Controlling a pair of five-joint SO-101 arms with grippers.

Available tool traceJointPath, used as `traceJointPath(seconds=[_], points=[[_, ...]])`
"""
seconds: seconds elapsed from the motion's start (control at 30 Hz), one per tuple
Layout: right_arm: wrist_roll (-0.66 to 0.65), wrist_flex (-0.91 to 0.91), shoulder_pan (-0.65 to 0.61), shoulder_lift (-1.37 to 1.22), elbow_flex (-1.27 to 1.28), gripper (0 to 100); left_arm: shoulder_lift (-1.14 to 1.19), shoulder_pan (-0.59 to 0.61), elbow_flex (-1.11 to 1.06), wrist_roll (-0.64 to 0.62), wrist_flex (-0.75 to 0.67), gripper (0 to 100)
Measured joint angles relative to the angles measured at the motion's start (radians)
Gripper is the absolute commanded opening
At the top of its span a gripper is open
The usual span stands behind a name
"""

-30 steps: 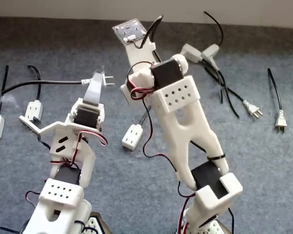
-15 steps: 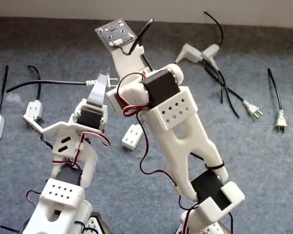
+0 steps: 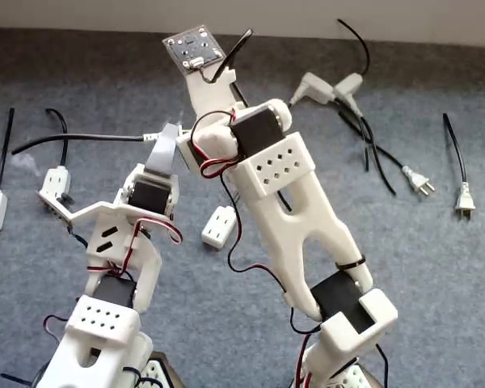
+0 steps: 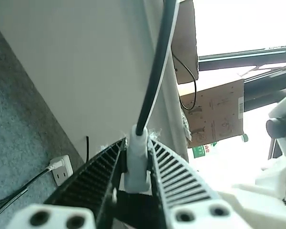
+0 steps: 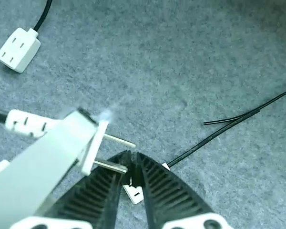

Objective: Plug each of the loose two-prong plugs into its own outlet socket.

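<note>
Your left gripper [image 4: 138,143] is clamped on a white two-prong plug [image 4: 137,167], whose black cord [image 4: 155,71] runs out past the fingertips. Your right gripper [image 5: 132,156] has its jaws closed tip to tip, right at the plug's lower prong [image 5: 109,165]. A small white piece [image 5: 132,193] shows in the slit between them, too small to identify. From above, the held plug hangs over the grey carpet [image 3: 436,267], left of centre. A white outlet socket [image 3: 219,226] lies between the two arms. A second plug [image 3: 423,184] and a third plug [image 3: 465,200] lie loose, well apart, at the right.
</note>
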State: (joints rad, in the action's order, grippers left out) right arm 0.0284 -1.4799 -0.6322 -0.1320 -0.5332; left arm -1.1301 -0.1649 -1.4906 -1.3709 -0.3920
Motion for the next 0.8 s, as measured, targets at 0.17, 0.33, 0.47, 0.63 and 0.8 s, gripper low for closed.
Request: traceJointPath(seconds=[0.17, 0.33, 0.47, 0.63, 0.8], points=[[-0.043, 0.041, 0.005, -0.006, 0.000, 0.8, 0.000, -0.015, 0.000, 0.002, 0.000, 1], [-0.055, 0.068, 0.012, -0.006, 0.002, 0.8, 0.000, -0.029, 0.002, 0.002, 0.000, 1], [-0.057, 0.077, 0.021, -0.006, 0.002, 0.8, 0.000, -0.031, 0.002, 0.002, 0.000, 1], [-0.064, 0.097, 0.046, -0.006, -0.005, 0.8, 0.000, -0.043, 0.002, 0.002, 0.000, 1], [-0.063, 0.114, 0.066, -0.006, -0.011, 0.8, -0.002, -0.072, 0.000, 0.005, 0.000, 1]])
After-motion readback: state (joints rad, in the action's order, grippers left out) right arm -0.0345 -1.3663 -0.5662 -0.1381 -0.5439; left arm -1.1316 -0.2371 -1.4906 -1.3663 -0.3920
